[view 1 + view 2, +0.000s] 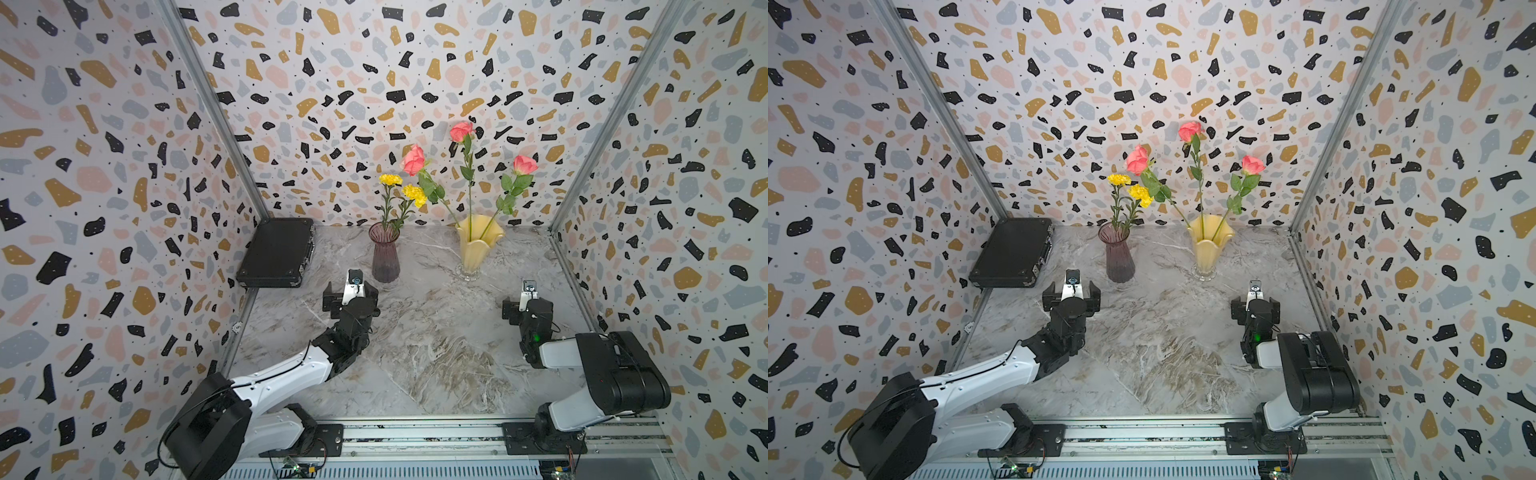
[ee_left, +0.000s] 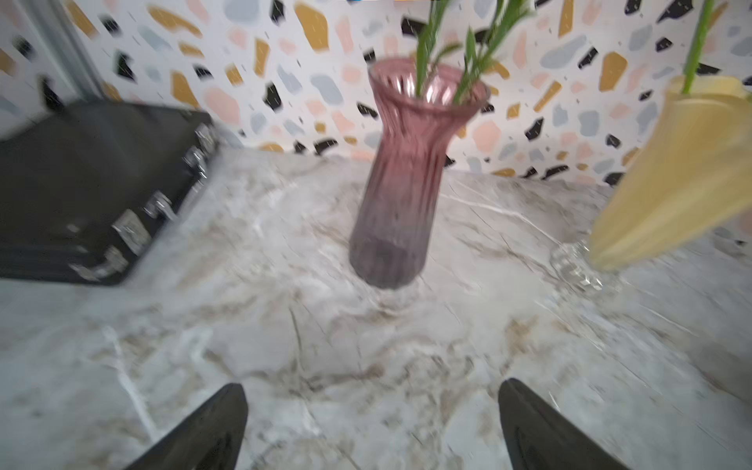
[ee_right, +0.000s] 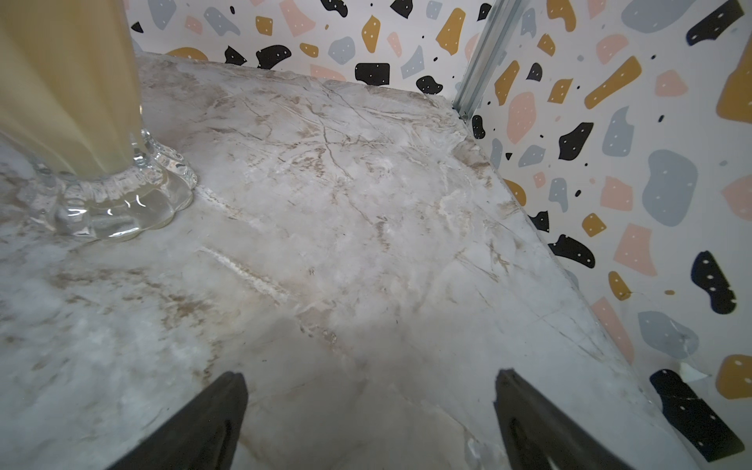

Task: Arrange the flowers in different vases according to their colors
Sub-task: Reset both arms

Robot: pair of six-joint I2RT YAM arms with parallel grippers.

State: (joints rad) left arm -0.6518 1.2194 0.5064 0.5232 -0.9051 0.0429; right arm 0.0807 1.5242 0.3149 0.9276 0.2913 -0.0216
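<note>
Two yellow flowers (image 1: 390, 179) stand in the purple ribbed glass vase (image 1: 385, 253), thin stems leaning slightly apart, blooms well above the flared rim. Three pink roses (image 1: 461, 131) stand in the pale yellow wavy-rimmed vase (image 1: 478, 245). One stem leans toward the purple vase, one is near upright, and one leans toward the right edge of the table (image 1: 436, 353).

Both vases are upright, well apart, close to the far edge. The purple one is about midway along that edge; the yellow one is nearer the right edge. A black hard case (image 1: 276, 253) lies flat in the far left corner, latches facing the purple vase.

Arms: the left end effector (image 2: 372, 390) has its jaws spread wide with nothing between them. It is over bare table on the near side of the purple vase, near but not touching it. Its wrist view is blurred. The right end effector (image 3: 370, 376) is likewise spread wide and empty, over bare table toward the right edge, on the near side of the yellow vase.
</note>
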